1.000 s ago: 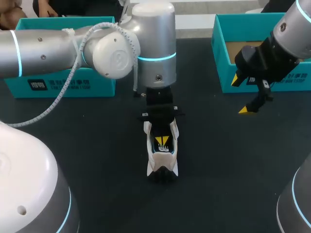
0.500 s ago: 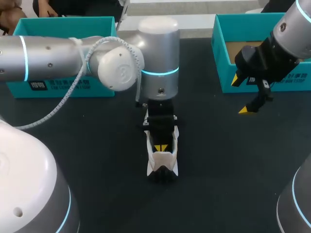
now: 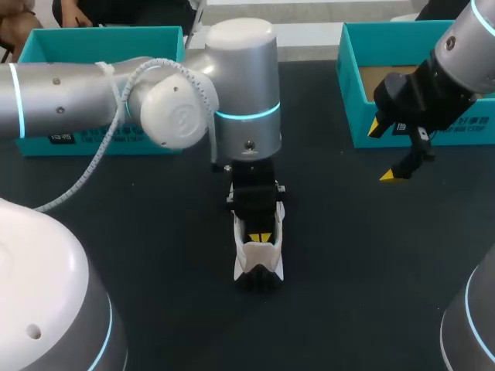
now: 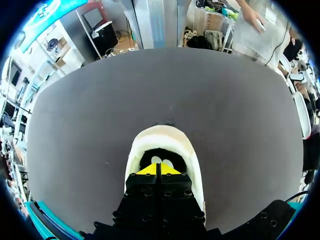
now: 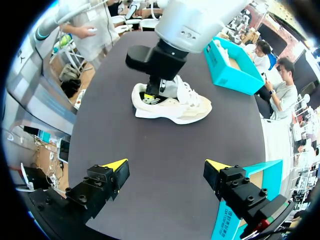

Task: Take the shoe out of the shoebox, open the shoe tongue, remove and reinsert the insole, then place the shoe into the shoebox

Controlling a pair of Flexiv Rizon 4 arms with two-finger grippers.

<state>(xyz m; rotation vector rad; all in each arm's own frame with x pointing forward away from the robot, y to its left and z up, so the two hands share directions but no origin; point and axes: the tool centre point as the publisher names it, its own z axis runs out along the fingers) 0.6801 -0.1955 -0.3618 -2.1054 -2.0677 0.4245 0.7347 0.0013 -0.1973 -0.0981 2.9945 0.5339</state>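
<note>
The shoe (image 3: 259, 259) stands upright on its sole on the dark surface (image 3: 166, 255), out in the open between the two teal shoeboxes and inside neither. Its heel end faces me. The toe points away and is hidden from above by my left arm (image 3: 77, 97), which comes in from the side and drops straight down over the shoe.

My left pincer (image 3: 259, 236) is sunk into the shoe's opening just ahead of the heel collar. Its two yellow tips are pressed flat together, so it is closed. I cannot tell whether anything thin is pinched between them. From that wrist I see the cream rim of the collar curving around the tips, with dark lining below.

My right pincer (image 3: 394, 151) hangs above the surface, well apart from the shoe, in front of the right shoebox (image 3: 349, 77). Its fingers are spread wide with nothing between them. From that wrist the shoe lies side-on ahead, laces up. My left arm is planted in it near the heel, and the left shoebox (image 3: 77, 137) stands beyond it.
</note>
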